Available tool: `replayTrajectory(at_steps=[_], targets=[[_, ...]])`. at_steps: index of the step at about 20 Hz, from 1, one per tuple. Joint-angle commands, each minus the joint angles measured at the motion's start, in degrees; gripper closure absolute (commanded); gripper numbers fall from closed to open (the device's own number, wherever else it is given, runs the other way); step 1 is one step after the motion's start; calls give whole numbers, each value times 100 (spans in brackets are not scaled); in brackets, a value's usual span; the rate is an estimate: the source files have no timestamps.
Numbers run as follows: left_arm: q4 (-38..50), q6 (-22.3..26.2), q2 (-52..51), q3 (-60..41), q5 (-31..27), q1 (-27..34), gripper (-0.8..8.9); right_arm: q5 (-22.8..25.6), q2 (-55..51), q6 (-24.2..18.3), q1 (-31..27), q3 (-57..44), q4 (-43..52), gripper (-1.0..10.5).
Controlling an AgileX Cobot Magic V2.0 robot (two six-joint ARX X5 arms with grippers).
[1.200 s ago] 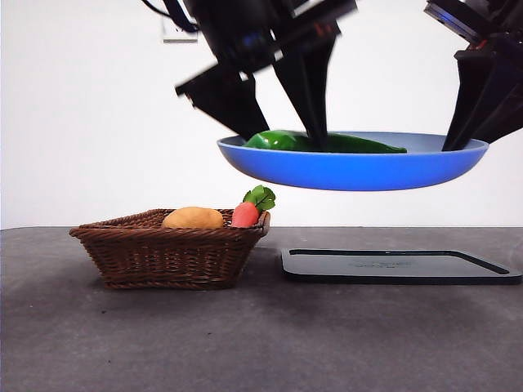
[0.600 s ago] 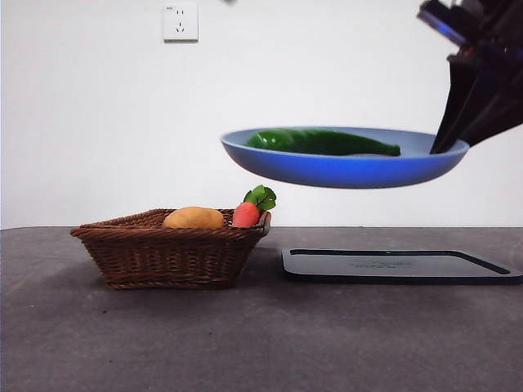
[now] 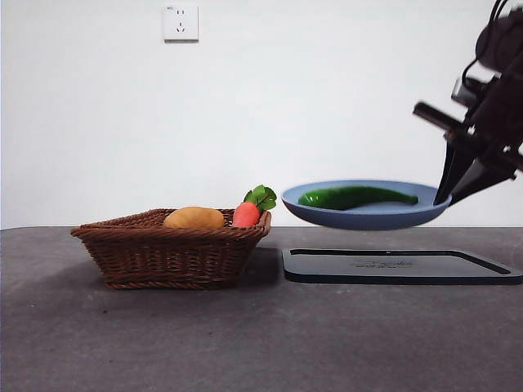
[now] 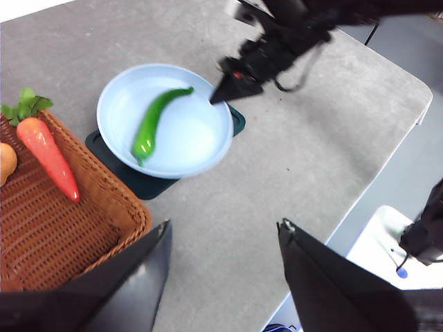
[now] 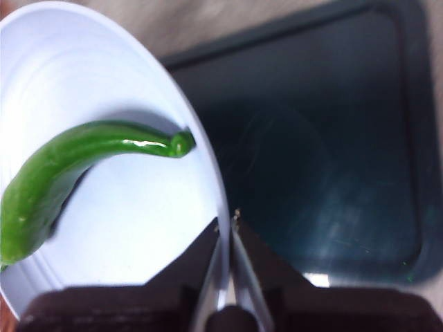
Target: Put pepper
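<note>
The long dark-green pepper (image 3: 355,197) lies in a light-blue plate (image 3: 368,216). My right gripper (image 3: 448,194) is shut on the plate's right rim and holds it a little above the dark tray (image 3: 400,265). In the right wrist view the jaws (image 5: 227,228) pinch the rim, with the pepper (image 5: 69,169) on the plate (image 5: 131,228). My left gripper (image 4: 221,242) is open and empty, high above the table between basket and plate. Its view shows the pepper (image 4: 156,121) in the plate (image 4: 187,138).
A brown wicker basket (image 3: 172,249) stands left of the tray and holds a tan potato (image 3: 193,218) and a red-orange vegetable with green leaves (image 3: 245,214). The basket (image 4: 62,235) sits close beside the tray (image 4: 138,183). The table's edge runs at the far side.
The left arm has lifted out of the front view after leaving the pepper on the plate. The right gripper has lowered the plate with the pepper toward the tray and a little to the right.
</note>
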Motion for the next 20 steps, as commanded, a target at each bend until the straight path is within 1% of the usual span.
replayTrajectory(at_steps=[1,7,11,14,16,17,20], targets=[[-22,66,4,105,-15,-70,540,-13,516,57,-90,372,61,941],[-31,66,4,105,-31,-68,540,-9,1137,50,-249,540,251,941],[-24,66,4,105,-216,-68,540,-2,1309,37,-247,538,251,941],[-24,66,4,105,-221,-68,540,144,1314,-74,-247,538,210,941],[-28,66,4,105,-240,-68,540,140,1314,-131,-247,538,94,921],[-33,66,4,105,-299,-70,540,140,1314,-227,-247,538,22,890],[-55,66,4,105,-315,-68,540,142,1311,-302,-247,538,-61,811]])
